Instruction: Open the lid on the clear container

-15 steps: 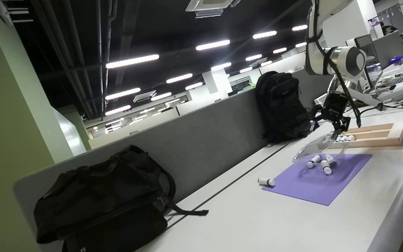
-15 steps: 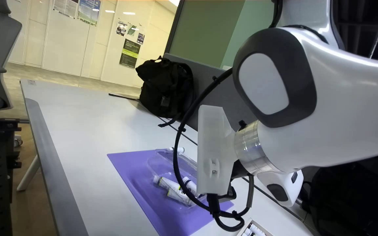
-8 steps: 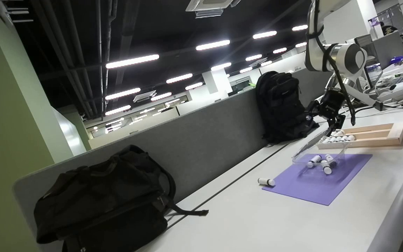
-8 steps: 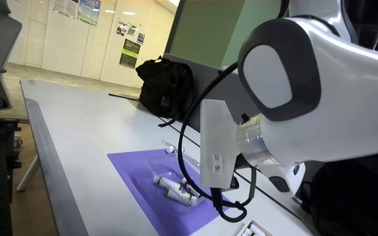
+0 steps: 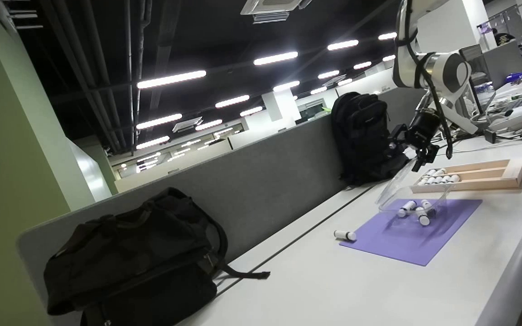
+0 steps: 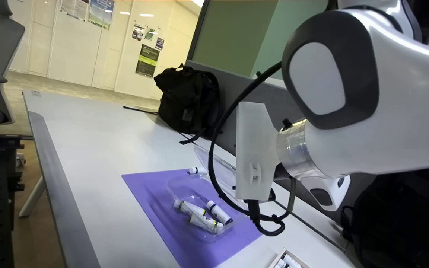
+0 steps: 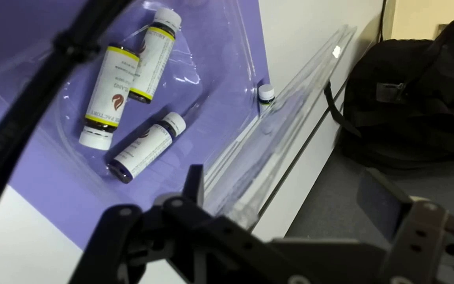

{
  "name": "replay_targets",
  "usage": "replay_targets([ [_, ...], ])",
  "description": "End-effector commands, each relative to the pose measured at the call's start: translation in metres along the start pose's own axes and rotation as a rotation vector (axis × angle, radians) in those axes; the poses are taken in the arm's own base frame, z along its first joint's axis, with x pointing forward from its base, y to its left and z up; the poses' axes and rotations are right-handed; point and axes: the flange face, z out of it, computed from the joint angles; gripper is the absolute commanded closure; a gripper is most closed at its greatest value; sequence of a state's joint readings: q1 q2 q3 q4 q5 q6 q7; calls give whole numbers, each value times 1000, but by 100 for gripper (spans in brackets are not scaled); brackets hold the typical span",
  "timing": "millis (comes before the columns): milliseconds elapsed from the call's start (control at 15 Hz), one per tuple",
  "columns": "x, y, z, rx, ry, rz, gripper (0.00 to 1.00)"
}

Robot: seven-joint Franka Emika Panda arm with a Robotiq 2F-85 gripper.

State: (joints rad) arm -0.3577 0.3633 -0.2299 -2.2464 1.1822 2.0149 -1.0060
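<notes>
White table (image 5: pixel 369 290) | purple mat (image 5: pixel 406 246), flat | wooden tray (image 5: pixel 514 173), near mat | bottle (image 5: pixel 345 235), at mat's corner | two black backpacks (image 5: pixel 134 267) (image 5: pixel 365 140)

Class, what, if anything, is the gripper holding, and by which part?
Nothing: the gripper is open, its fingers wide apart, and the lid is not pinched.
</notes>
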Motion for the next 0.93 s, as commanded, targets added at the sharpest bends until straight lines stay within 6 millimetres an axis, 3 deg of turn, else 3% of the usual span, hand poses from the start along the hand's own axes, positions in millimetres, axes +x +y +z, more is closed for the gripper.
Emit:
replay_targets([
  [0, 14, -11, -2, 35, -20, 44, 0],
  [867, 67, -41, 0, 68, -84, 192, 0],
])
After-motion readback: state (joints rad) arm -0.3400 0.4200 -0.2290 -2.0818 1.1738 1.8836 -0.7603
